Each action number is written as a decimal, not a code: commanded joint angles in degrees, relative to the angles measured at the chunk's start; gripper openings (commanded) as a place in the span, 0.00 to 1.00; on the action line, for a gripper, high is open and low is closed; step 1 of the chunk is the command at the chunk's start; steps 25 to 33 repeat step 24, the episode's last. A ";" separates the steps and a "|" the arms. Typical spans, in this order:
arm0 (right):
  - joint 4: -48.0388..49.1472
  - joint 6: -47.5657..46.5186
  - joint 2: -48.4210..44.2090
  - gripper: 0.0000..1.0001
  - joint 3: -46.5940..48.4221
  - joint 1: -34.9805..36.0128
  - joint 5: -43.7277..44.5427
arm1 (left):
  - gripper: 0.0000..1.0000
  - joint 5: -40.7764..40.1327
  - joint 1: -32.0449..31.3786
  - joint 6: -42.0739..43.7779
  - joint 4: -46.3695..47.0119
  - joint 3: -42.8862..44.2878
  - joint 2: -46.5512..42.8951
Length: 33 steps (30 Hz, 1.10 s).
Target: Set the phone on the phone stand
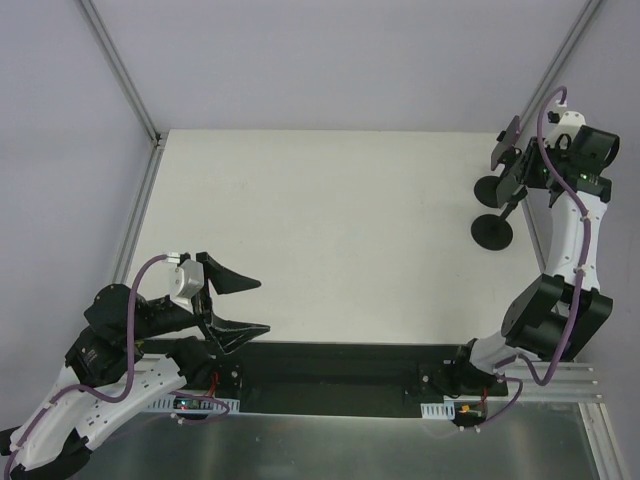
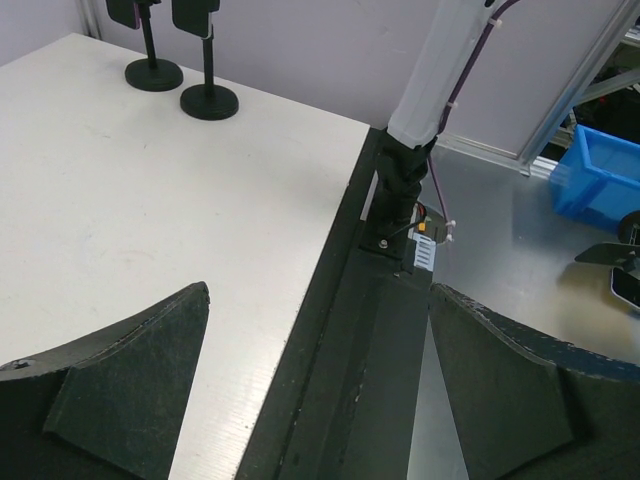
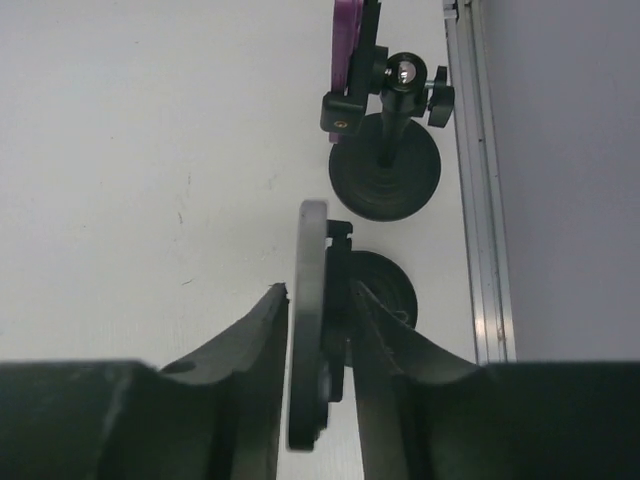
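White tabletop [image 1: 320, 220] fills most of my overhead feed, with pale grey walls behind it. Both arms are bolted at the near edge.

On the right wrist feed I see the phone [image 3: 306, 330] edge-on, a thin dark slab standing upright. It sits against the cradle of the phone stand [image 3: 388, 290], whose round black base peeks out behind it. The right gripper [image 3: 318, 290] brackets both. One finger [image 3: 268, 325] is right at the phone's outer face and the other is against the back of the cradle. The jaws are narrow. I cannot tell whether they are pressing or just clear, since everything there is black on black. The phone's lower end shows between the fingers.

Just beyond stands a second stand [image 3: 385, 180] carrying a purple phone [image 3: 346, 40], whose top is cut off by the frame. An aluminium rail [image 3: 480, 200] runs along the table edge beside both bases.

From overhead, the right arm's wrist covers most of this, so only the two disc bases and a dark slab show clearly.

The left gripper [image 1: 262, 306] hovers high at the near left of the table, well away from the stands. Its fingers [image 2: 120, 390] are spread wide with nothing between them. Its camera catches both stands far off, their tops cropped, and a blue bin [image 2: 605, 170] beyond the table.
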 commanded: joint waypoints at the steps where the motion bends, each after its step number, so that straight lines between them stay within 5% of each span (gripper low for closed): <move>1: 5.58 -0.57 -1.38 0.48 2.95 -0.50 -0.04 | 0.89 1.24 0.56 -0.44 1.44 0.54 -0.57; 2: 5.58 0.31 -2.51 0.59 2.68 -0.42 1.19 | 0.89 1.06 0.56 -0.53 1.44 0.45 -0.66; 3: 4.63 1.62 -3.05 0.83 2.50 -0.42 3.38 | 0.89 0.80 0.56 -0.79 1.44 0.36 -0.75; 5: 2.34 5.14 -5.58 0.99 2.68 0.20 6.55 | 0.89 0.97 0.56 -1.32 1.44 0.45 -0.31; 8: -3.01 7.96 -12.25 0.96 2.50 4.32 19.09 | 0.89 0.63 0.56 -2.20 1.44 0.97 0.13; 9: -8.77 8.92 -13.76 0.96 3.29 5.98 31.23 | 0.89 0.19 0.56 -2.55 1.53 1.32 0.13; 13: -20.25 16.48 -22.19 0.96 4.71 18.60 46.02 | 0.90 -7.17 0.47 -6.84 1.36 1.85 0.13; 16: -18.07 15.70 -32.38 0.96 -0.30 30.47 43.67 | 0.92 -12.98 0.56 -10.62 -0.05 3.08 0.74; 19: -15.08 19.28 -42.40 0.96 -5.57 35.34 29.27 | 0.91 -16.16 0.56 -12.39 -1.19 4.84 1.10; 24: -12.10 22.14 -54.19 0.96 -2.61 35.36 13.73 | 0.95 -22.12 0.56 -11.61 -1.98 12.46 1.45; 33: -12.10 22.14 -54.19 0.96 -2.61 35.36 13.73 | 0.95 -22.12 0.56 -11.61 -1.98 12.46 1.45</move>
